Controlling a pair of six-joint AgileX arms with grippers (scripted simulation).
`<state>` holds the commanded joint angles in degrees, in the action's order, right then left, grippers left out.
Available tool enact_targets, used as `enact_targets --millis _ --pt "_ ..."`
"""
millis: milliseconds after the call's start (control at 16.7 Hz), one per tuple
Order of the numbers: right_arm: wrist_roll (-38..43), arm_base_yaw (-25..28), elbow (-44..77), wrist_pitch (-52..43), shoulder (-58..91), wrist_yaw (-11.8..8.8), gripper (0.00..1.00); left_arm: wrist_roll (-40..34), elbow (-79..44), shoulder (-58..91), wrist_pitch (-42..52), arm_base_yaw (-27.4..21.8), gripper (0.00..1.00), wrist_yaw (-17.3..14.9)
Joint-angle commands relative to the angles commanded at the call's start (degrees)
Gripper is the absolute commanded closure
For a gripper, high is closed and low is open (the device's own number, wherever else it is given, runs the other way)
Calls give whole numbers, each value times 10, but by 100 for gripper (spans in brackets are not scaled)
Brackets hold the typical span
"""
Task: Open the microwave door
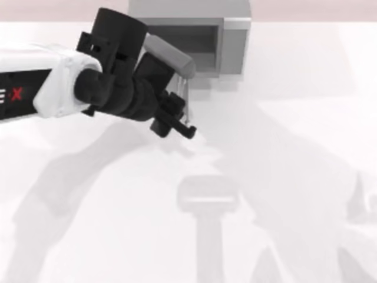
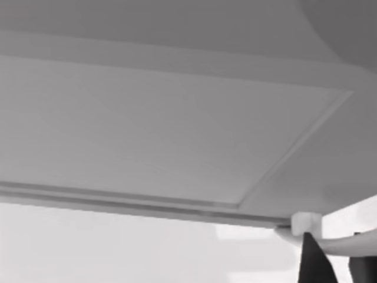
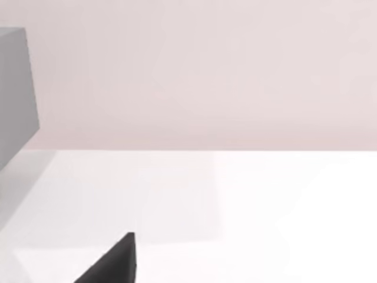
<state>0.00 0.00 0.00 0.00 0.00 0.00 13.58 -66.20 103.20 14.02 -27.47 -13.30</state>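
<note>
Top view: the microwave door (image 1: pixel 171 58) is standing swung out from the microwave (image 1: pixel 232 47) at the table's far edge, barring the left side of the open cavity (image 1: pixel 191 38), while the left arm and left gripper (image 1: pixel 181 127) at the door's handle (image 1: pixel 184 88) are occupying the space in front of it. The table (image 1: pixel 294 177) to the right and the near side is lying open to passage.

Red "X" on a black band along the white casing of the left arm (image 1: pixel 35 88), at the top view's left edge, a partial white letter just before it cut off by the frame, no other readable text, labels or numbers
</note>
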Motion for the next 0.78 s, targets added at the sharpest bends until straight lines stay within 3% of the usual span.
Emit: enact_targets --millis 480,780 --pt "0 0 0 0 0 0 0 0 0 0 0 0 100 0" --pt "0 0 0 0 0 0 0 17 4 -4 5 6 100 -17"
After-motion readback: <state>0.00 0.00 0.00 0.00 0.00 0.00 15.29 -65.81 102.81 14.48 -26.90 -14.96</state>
